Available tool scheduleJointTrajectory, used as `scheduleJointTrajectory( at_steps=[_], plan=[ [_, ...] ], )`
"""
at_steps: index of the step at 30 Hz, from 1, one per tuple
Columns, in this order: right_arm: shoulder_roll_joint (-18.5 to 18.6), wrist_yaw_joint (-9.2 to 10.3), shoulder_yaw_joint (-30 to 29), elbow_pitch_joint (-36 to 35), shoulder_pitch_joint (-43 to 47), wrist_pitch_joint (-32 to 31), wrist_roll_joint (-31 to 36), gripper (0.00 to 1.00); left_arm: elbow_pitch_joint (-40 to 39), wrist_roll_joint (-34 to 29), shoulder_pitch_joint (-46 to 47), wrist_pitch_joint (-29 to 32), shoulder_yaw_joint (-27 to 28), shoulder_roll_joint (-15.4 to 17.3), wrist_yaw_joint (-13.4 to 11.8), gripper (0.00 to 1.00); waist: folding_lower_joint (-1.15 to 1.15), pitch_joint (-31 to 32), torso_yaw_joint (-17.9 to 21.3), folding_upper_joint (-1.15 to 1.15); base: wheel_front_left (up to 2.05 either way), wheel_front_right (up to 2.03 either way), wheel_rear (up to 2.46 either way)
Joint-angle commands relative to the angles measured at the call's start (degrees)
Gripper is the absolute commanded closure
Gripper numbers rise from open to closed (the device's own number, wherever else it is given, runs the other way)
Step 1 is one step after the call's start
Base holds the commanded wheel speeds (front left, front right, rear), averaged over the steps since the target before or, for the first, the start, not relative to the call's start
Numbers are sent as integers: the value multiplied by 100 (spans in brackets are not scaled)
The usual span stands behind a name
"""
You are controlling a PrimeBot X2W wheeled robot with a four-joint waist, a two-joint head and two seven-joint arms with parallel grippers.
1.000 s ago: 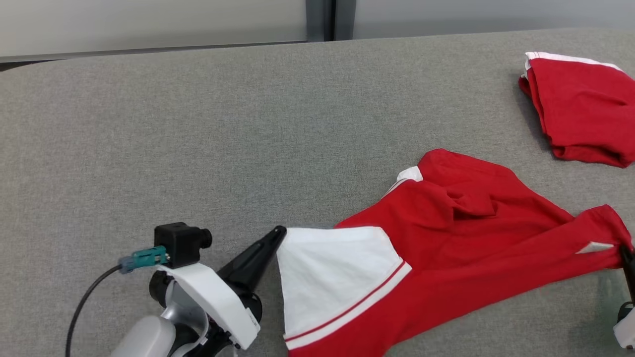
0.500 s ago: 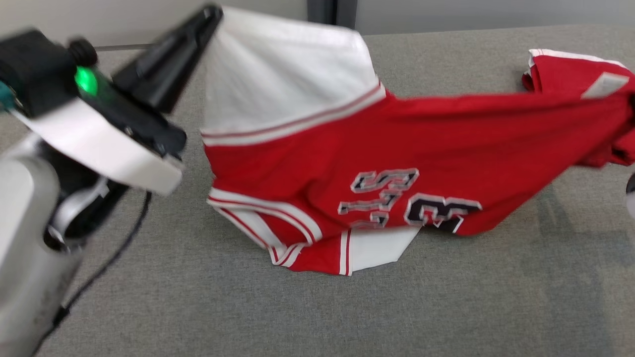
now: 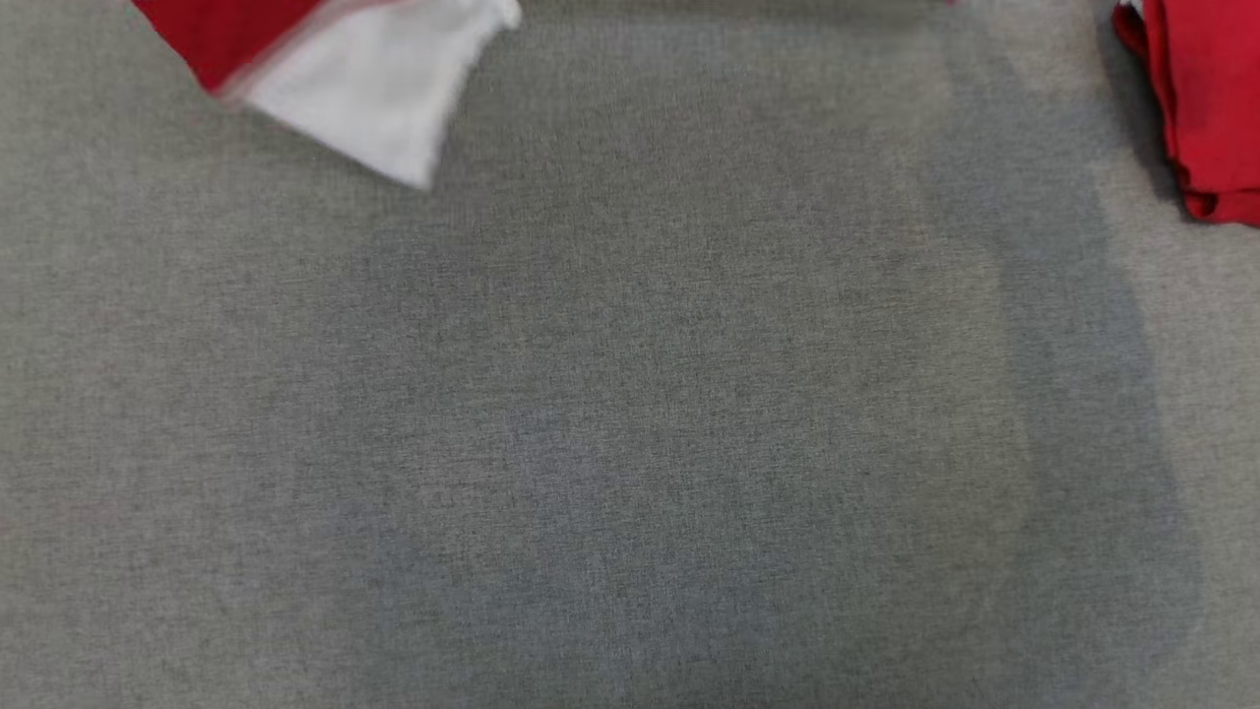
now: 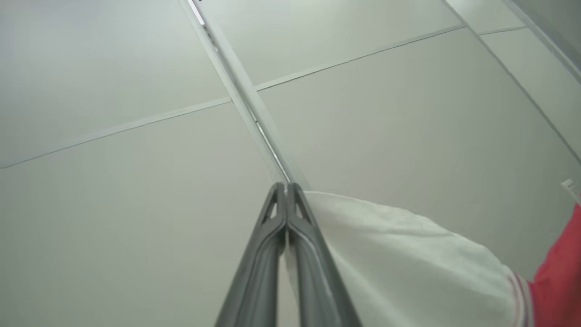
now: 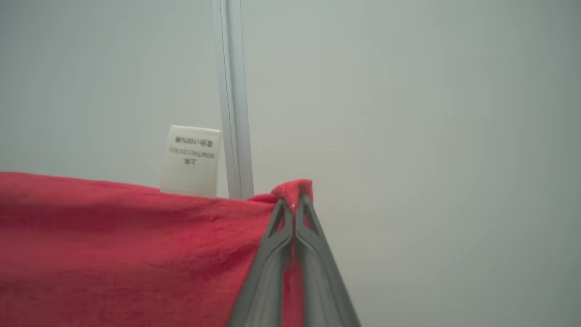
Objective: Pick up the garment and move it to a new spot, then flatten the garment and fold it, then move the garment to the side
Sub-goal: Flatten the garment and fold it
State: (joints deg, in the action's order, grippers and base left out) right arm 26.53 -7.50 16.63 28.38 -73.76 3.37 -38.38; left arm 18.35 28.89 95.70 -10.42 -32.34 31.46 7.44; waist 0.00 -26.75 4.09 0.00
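Left pincer point(image 4: 287, 186): fingers pressed together, with a white edge of the garment point(image 4: 399, 263) nipped between them close to the tips. Right pincer point(image 5: 294, 200): likewise closed, on a red edge of the same garment point(image 5: 113, 254), with a small tuft of cloth showing past the tips. Both wrist views look up at pale panels, so the arms appear raised.

Worktop point(image 3: 630, 394): grey fabric surface with nothing lying on its middle and a broad soft shadow across it. Judgement: the garment hangs in the air above it, mid-carry toward the new spot.

Garment, head view point(image 3: 374, 89): a red-and-white corner dangles in at the upper left, blurred and apart from the surface. The rest runs out of frame above.

Risks, as judged:

1. Both holds are shallow, right at the cloth's edge. A swing or a jerk could pull the fabric out of one pincer. The garment would then drop in a heap and flattening would start from a worse state.
2. Spreading the arms too far loads those same thin bites. Bringing them too close lets the middle sag, so it lands doubled over.
3. A second red garment point(image 3: 1206, 108) lies folded at the right edge of the worktop. Setting down too far that way would overlap the two.
4. A care label point(image 5: 190, 161) stands up from the red edge, near the right pincer. It could get tucked into a crease, which is minor.
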Motion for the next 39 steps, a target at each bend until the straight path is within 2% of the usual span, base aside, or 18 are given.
scheduleJointTrajectory(
  at_steps=[1,4,5,7,11,14,19,25,26,30,34,39],
  plan=[
    [25,4,15,228,-292,274,231,100,264,-148,347,-246,9,-84,-3,100,0,-340,-30,0,0,0,0],
    [113,4,167,544,-729,752,626,100,456,-329,713,-456,112,-280,-3,100,0,-498,-168,0,0,0,0],
    [158,4,228,579,-772,860,713,100,268,-332,704,-468,187,-323,-3,100,0,-546,-220,0,0,0,0],
    [257,4,374,610,-673,1003,783,100,-139,-199,311,-474,246,-314,-2,100,0,-627,-327,0,0,0,0],
    [565,4,772,529,7,1134,725,100,-1046,95,-1064,-470,65,47,-2,100,0,-636,-522,0,0,0,0],
    [788,4,927,439,785,1168,536,100,-1752,322,-2462,-471,73,326,-2,100,0,-554,-637,0,0,0,0],
    [1062,4,870,68,2452,1187,-38,100,-2811,769,-5181,-472,524,192,-2,100,0,-240,-772,0,0,0,0],
    [1430,4,658,-539,4562,1187,-622,100,-3406,1250,-8106,-474,489,402,0,100,0,252,-743,0,0,0,0],
    [1430,4,658,-539,4562,1187,-622,100,-3406,1250,-8106,-474,489,402,0,100,0,252,-743,0,0,0,0],
    [1510,4,426,-865,5738,1148,-832,100,-3532,1613,-9329,-474,312,572,-1,100,0,614,-708,0,0,0,0],
    [1506,5,174,-1194,6634,1027,-938,100,-3681,1844,-10073,-473,193,722,-4,100,0,910,-659,0,0,0,0],
    [1521,6,-415,-1787,7568,768,-728,100,-4182,2139,-10589,-414,274,884,-233,100,0,1037,-637,0,0,0,0]
  ],
)
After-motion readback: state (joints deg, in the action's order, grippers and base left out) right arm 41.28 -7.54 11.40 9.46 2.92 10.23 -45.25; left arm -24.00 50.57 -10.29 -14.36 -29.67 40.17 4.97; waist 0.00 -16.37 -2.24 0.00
